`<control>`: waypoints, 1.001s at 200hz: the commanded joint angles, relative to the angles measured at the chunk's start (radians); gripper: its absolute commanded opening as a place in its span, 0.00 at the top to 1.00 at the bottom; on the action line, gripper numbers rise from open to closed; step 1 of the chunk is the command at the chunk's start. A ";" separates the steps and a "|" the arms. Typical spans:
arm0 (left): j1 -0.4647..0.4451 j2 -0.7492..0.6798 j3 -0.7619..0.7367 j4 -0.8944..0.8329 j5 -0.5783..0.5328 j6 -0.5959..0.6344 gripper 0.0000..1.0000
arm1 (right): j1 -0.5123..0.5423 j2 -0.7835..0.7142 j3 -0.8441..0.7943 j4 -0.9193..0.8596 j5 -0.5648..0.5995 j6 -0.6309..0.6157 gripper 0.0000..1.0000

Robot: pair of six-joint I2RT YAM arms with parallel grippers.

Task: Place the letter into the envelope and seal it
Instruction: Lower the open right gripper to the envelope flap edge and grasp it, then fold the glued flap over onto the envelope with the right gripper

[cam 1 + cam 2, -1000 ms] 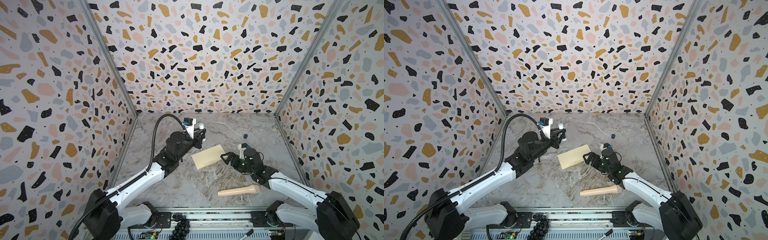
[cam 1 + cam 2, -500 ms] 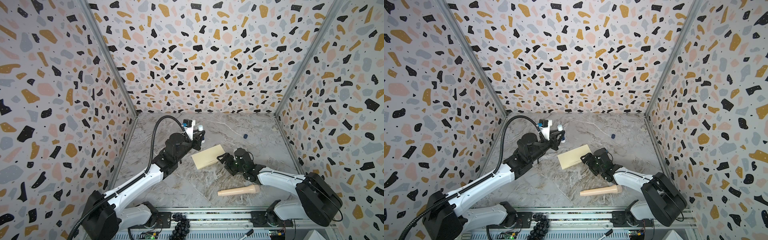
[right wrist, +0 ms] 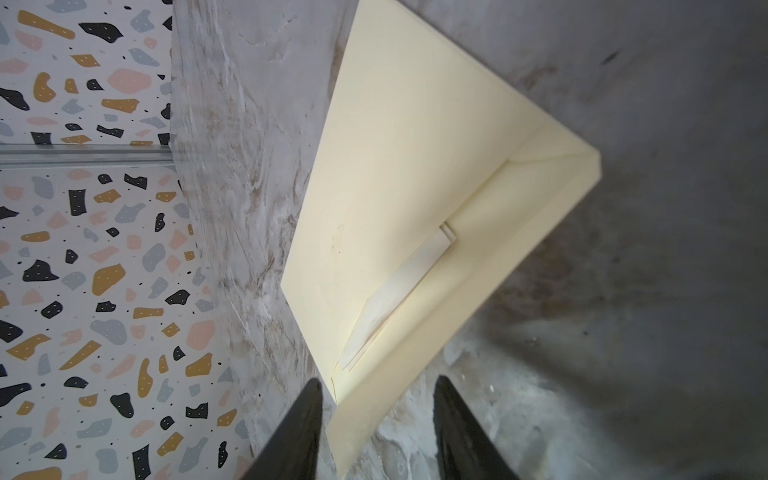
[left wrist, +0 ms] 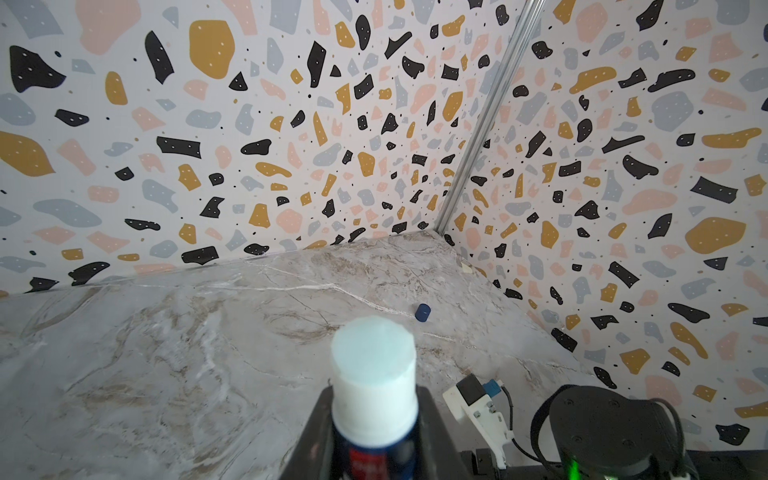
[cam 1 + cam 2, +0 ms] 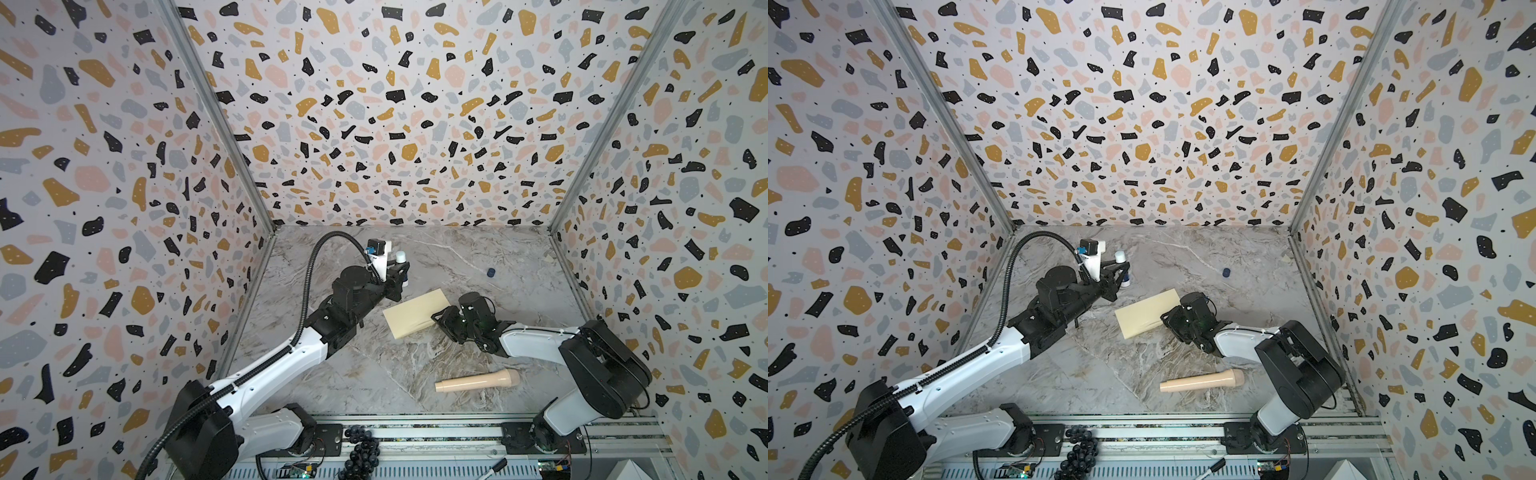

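Note:
The pale yellow envelope (image 5: 415, 313) (image 5: 1148, 313) lies flat on the marble floor, its flap folded along the long edge nearest my right gripper. The right wrist view shows the envelope (image 3: 415, 187) with a whitish strip under the flap fold. My right gripper (image 5: 439, 321) (image 5: 1168, 321) (image 3: 378, 384) is low at that edge, its jaws apart and straddling the envelope's corner. My left gripper (image 5: 398, 276) (image 5: 1120, 272) (image 4: 374, 436) is shut on an upright uncapped glue stick (image 4: 374, 374) behind the envelope. The letter is out of view.
A beige wooden roller (image 5: 478, 381) (image 5: 1202, 381) lies near the front, right of the middle. A small dark blue cap (image 5: 491, 272) (image 5: 1226, 272) (image 4: 423, 312) lies toward the back right. Speckled walls close in three sides.
My right gripper has slid left onto the envelope's near edge and its jaws have narrowed around it. The right arm's base has swung. The left arm with the glue stick has held still.

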 commanded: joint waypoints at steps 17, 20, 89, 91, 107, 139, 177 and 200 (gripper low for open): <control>0.005 -0.019 0.007 0.016 -0.015 0.016 1.00 | -0.019 0.029 0.035 0.012 -0.035 -0.069 0.75; 0.005 -0.021 0.005 0.015 -0.016 0.015 1.00 | -0.023 0.033 0.037 0.012 -0.038 -0.078 0.77; 0.004 -0.029 -0.003 -0.003 -0.038 0.031 1.00 | -0.131 0.052 0.103 -0.046 -0.208 -0.353 1.00; 0.004 -0.029 -0.003 -0.004 -0.038 0.031 1.00 | -0.134 0.051 0.110 -0.055 -0.217 -0.367 1.00; 0.004 -0.031 -0.001 -0.014 -0.046 0.038 1.00 | -0.164 0.047 0.180 -0.143 -0.296 -0.511 1.00; 0.004 -0.037 -0.004 -0.027 -0.064 0.049 1.00 | -0.209 0.042 0.332 -0.397 -0.433 -0.830 1.00; 0.004 -0.038 0.000 -0.036 -0.072 0.056 1.00 | -0.228 0.097 0.502 -0.739 -0.457 -1.114 1.00; 0.004 -0.036 0.001 -0.037 -0.069 0.054 1.00 | -0.228 0.128 0.567 -0.845 -0.408 -1.203 1.00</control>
